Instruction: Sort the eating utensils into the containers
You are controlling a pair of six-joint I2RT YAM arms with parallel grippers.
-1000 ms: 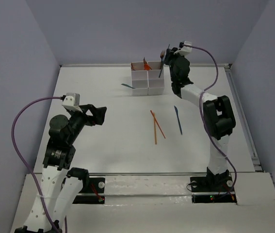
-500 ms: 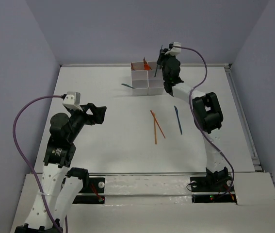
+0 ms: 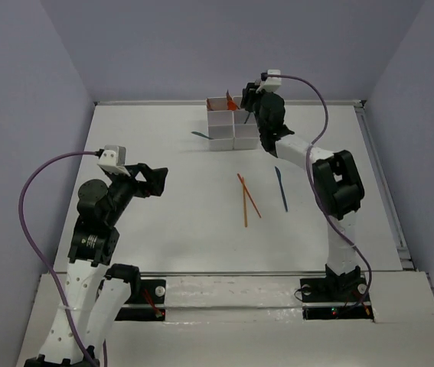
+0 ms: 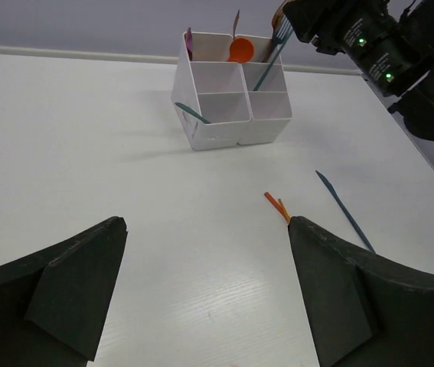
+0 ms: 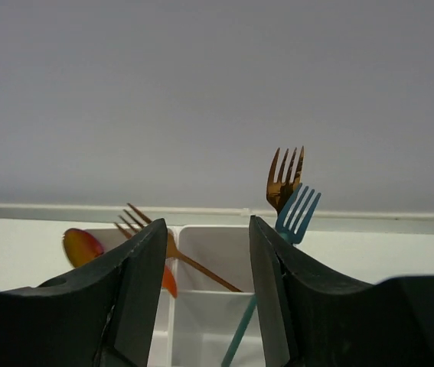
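Observation:
The white containers [image 3: 232, 126] stand at the back centre of the table. My right gripper [image 3: 249, 98] hovers over their back right box, open and empty. In the right wrist view the right gripper [image 5: 207, 226] frames that box [image 5: 210, 252]; a copper fork [image 5: 285, 180] stands in it and a teal fork [image 5: 299, 214] in the box in front of it, behind the right finger. Another copper fork [image 5: 172, 246] leans in the back right box, and an orange spoon [image 5: 81, 246] in the back left box. Two orange sticks [image 3: 248, 197] and a teal knife [image 3: 280, 188] lie on the table. My left gripper [image 3: 158, 180] is open and empty.
A second teal knife [image 4: 192, 113] leans against the containers' left wall. In the left wrist view my left gripper [image 4: 205, 225] is above bare table, with the orange sticks [image 4: 277, 206] by its right finger. A purple spoon [image 4: 189, 40] stands at the back left corner.
My right gripper has moved left and a little down, from the back right of the containers to above them. The left arm has not moved.

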